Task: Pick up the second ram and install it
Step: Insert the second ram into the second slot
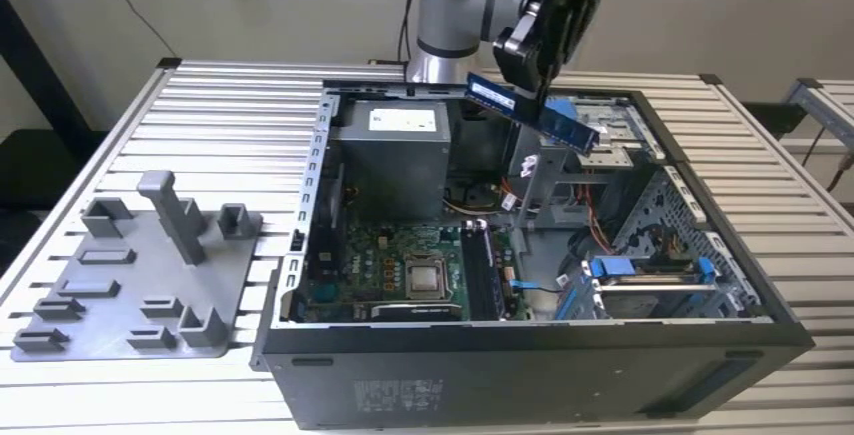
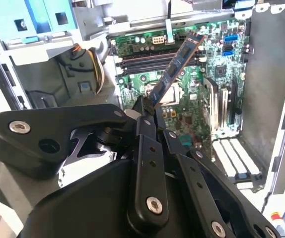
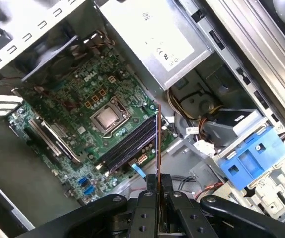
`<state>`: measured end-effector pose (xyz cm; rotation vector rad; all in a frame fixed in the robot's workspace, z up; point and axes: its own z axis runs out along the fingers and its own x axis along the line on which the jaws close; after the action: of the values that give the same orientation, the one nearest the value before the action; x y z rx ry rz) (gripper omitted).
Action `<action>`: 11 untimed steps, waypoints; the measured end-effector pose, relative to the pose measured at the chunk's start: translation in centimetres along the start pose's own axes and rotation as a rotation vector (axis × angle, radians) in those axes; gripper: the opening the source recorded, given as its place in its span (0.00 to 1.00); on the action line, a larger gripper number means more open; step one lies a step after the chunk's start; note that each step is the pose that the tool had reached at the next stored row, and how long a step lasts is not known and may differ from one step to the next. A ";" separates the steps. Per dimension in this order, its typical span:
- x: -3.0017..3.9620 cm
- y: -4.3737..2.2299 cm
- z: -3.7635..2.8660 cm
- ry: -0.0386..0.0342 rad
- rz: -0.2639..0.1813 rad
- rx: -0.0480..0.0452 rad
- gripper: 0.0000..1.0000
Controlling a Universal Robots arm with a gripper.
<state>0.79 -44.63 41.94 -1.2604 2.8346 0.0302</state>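
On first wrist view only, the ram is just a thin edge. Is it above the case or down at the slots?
Observer: Above. In the exterior view the gripper holds the second ram over the open case, well clear of the motherboard.
Operator: Level?
Observer: No, it's tilted. The end toward the exterior view's right sits lower.
Operator: Where on the stick is the grip?
Observer: Near the middle. The stick juts out on both sides of the fingers in the exterior view.
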 end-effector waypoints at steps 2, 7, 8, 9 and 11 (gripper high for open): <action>0.01 0.00 0.01 0.0001 0.026 0.0012 0.14; 0.02 -0.02 0.08 0.0011 0.085 0.0049 0.14; 0.02 -0.02 0.09 0.0014 0.098 0.0057 0.14; 0.03 -0.02 0.10 0.0016 0.110 0.0064 0.14; 0.02 -0.02 0.10 0.0018 0.127 0.0073 0.14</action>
<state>0.79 -44.66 41.84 -1.0774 2.9091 0.0225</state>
